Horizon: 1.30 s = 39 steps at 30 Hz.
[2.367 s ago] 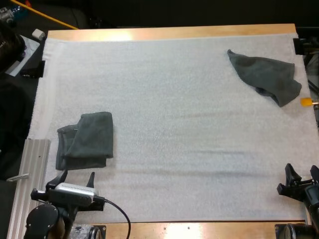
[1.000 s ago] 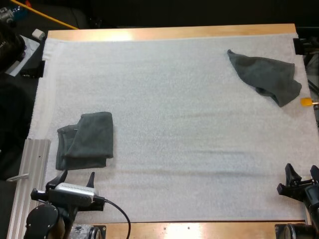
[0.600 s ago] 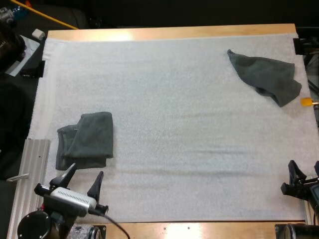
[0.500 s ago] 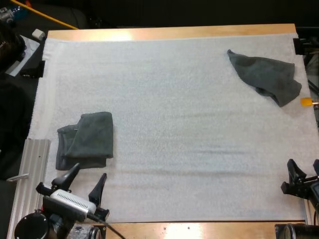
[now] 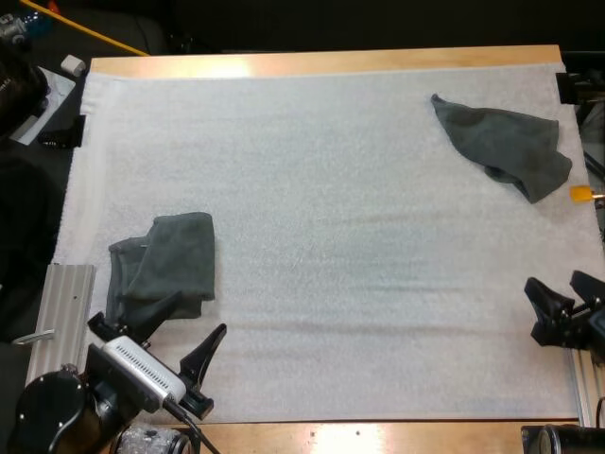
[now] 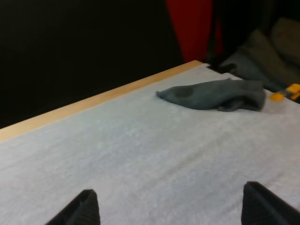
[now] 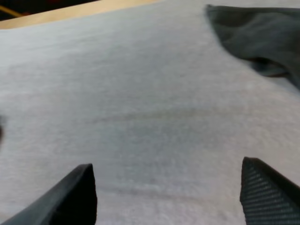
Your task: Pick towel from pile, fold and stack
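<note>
Left gripper swings rightward, splayed empty, at folded grey-green cloth towel; right gripper, splayed too, edges forward; wrist views face crumpled grey-green towel.

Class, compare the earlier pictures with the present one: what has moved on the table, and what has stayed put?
The left pincer has swung to the right, toward the crumpled towel, and now sits by the near edge of the folded towel. The right pincer has edged forward over the mat. Both are open and hold nothing. Neither towel has moved.
</note>
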{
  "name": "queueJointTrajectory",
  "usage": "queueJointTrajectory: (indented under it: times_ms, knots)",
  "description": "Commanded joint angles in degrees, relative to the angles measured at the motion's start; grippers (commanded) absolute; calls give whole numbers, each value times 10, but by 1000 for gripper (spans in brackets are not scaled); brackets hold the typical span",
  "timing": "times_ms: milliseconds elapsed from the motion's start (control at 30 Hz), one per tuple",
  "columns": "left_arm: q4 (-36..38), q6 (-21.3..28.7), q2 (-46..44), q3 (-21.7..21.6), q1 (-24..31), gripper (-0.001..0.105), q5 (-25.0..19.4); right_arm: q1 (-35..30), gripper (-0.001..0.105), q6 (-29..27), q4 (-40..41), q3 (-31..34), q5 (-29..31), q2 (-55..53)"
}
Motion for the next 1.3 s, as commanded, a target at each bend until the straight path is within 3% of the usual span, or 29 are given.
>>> queueJointTrajectory:
  times_ms: [0, 200, 467, 567, 733, 1267]
  knots:
    - [-17, 6, 29, -18, -18, 62, 19, 1, 63, 0, -14, -33, -57, 45]
    - [-28, 9, 54, -25, -31, 62, 28, 2, 63, 35, -58, -45, -50, 118]
    - [-33, 10, 63, -21, -36, 62, 31, 3, 63, 138, -184, -54, 12, 282]
    - [-35, 7, 62, -23, -34, 62, 31, 2, 63, 135, -173, -53, 12, 272]
    - [-34, 7, 65, -24, -33, 61, 31, 2, 63, 196, -231, -74, 55, 389]
    - [-29, 6, 65, -24, -34, 61, 27, 59, 64, 192, -242, -242, 191, 716]
